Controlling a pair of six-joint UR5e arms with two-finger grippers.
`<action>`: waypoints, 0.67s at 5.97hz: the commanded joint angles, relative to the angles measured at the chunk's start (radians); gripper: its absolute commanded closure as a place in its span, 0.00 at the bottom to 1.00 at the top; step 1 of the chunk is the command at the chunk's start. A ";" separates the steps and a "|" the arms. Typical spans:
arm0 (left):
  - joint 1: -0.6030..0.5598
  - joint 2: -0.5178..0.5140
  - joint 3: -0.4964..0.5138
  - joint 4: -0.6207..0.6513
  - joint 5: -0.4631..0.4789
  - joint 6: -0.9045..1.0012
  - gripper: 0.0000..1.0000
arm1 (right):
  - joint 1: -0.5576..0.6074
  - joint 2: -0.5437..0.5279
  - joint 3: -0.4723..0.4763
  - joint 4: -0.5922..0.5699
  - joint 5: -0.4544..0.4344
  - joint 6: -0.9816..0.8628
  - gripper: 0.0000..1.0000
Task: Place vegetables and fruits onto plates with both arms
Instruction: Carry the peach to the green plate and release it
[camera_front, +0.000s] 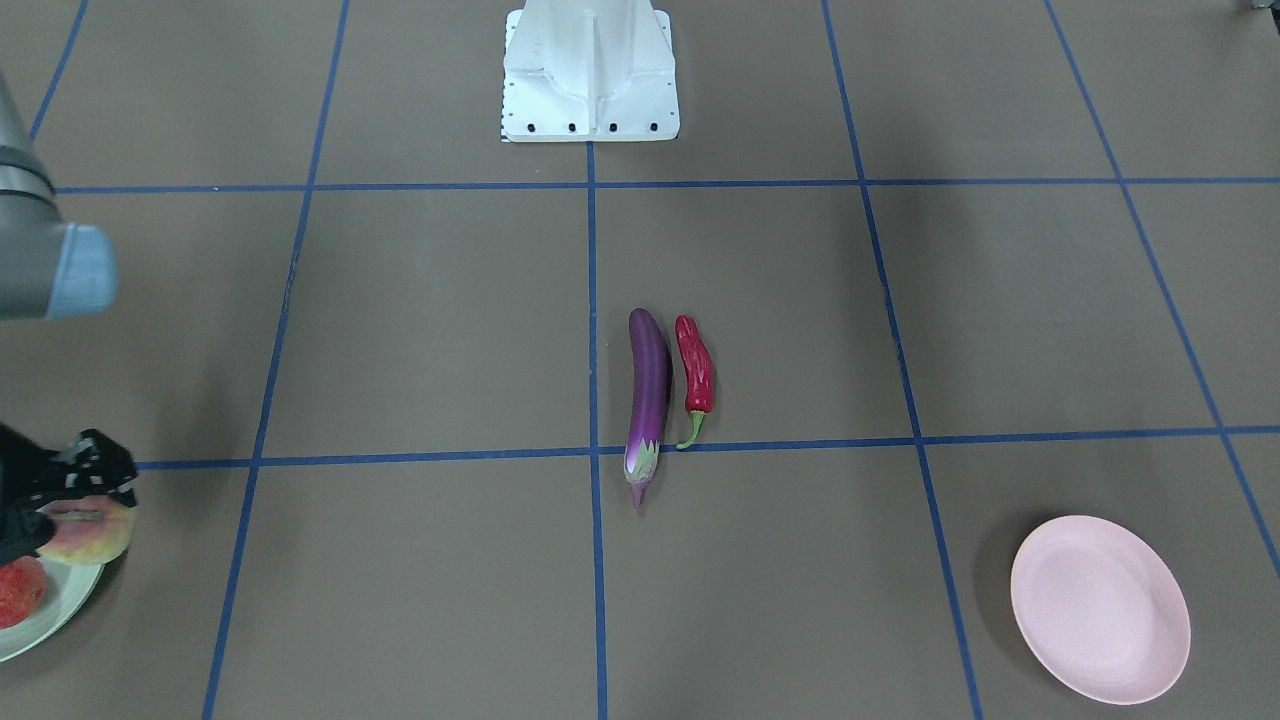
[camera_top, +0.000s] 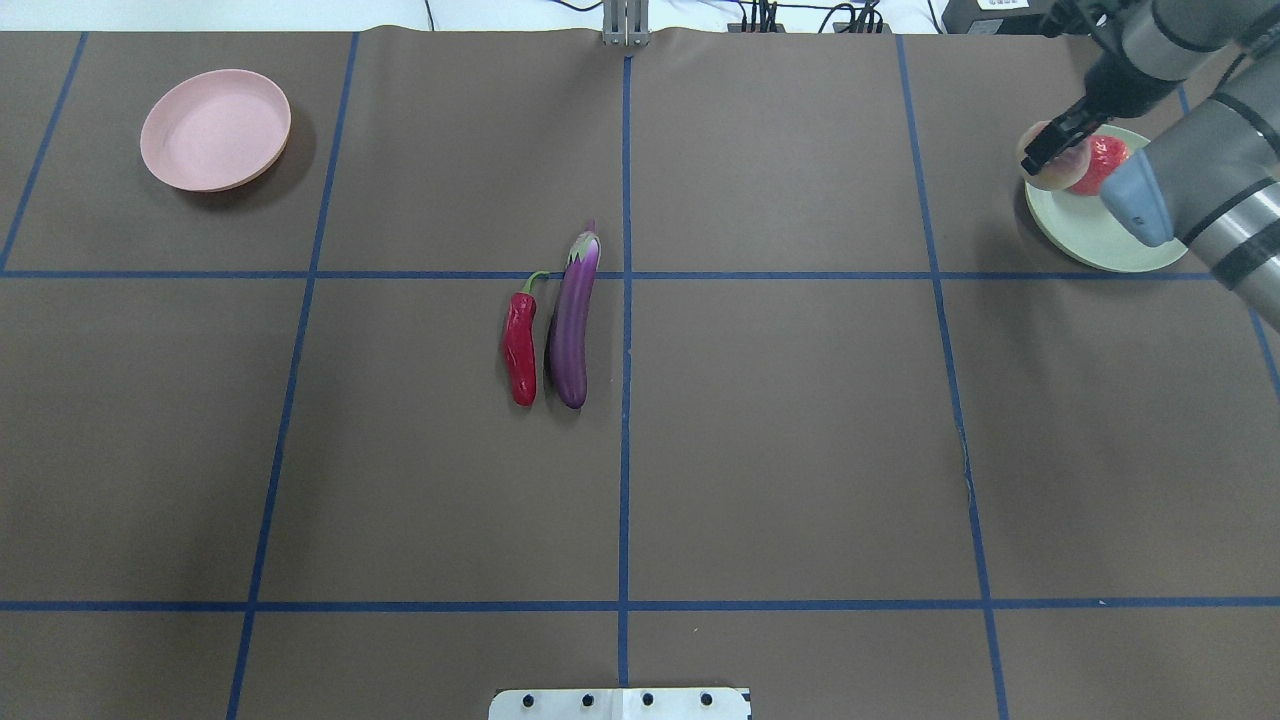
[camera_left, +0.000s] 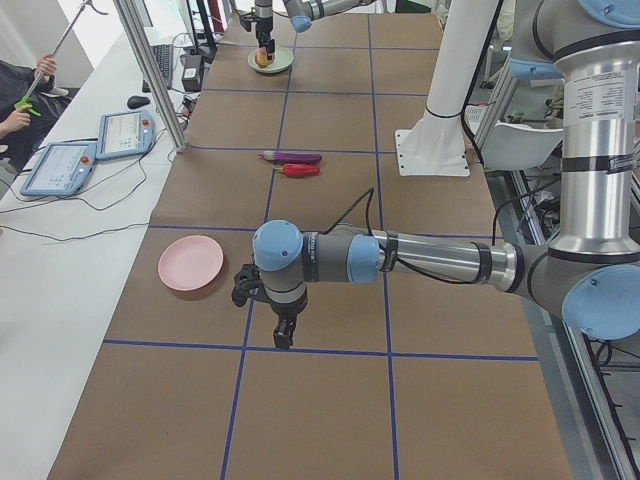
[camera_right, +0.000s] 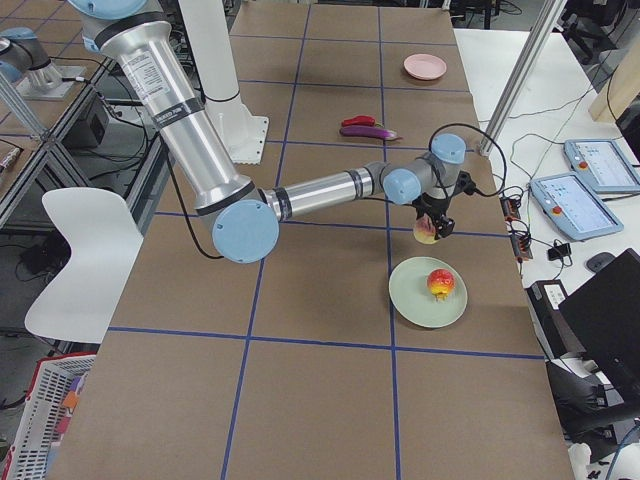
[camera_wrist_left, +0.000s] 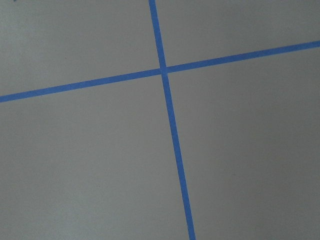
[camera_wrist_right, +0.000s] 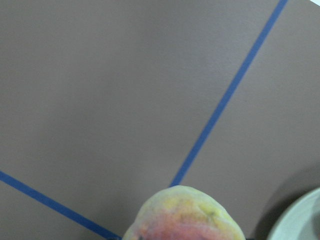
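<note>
Black right claw clamps the peach beside the mint plate; left claw: empty; open or shut, cannot tell.

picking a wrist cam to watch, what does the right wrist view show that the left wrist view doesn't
Only the right wrist view: the peach at the bottom edge and the green plate, its rim in the bottom right corner. Only the left wrist view: a tape crossing. Both: brown table and blue tape lines.
</note>
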 joint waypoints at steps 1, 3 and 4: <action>0.000 0.000 -0.003 -0.002 0.000 0.000 0.00 | 0.049 -0.050 -0.108 0.077 0.025 -0.110 1.00; 0.000 0.002 -0.004 -0.002 0.000 0.000 0.00 | 0.050 -0.050 -0.101 0.077 0.025 -0.081 0.13; 0.000 0.002 -0.004 -0.002 0.000 0.000 0.00 | 0.061 -0.048 -0.090 0.076 0.025 -0.023 0.01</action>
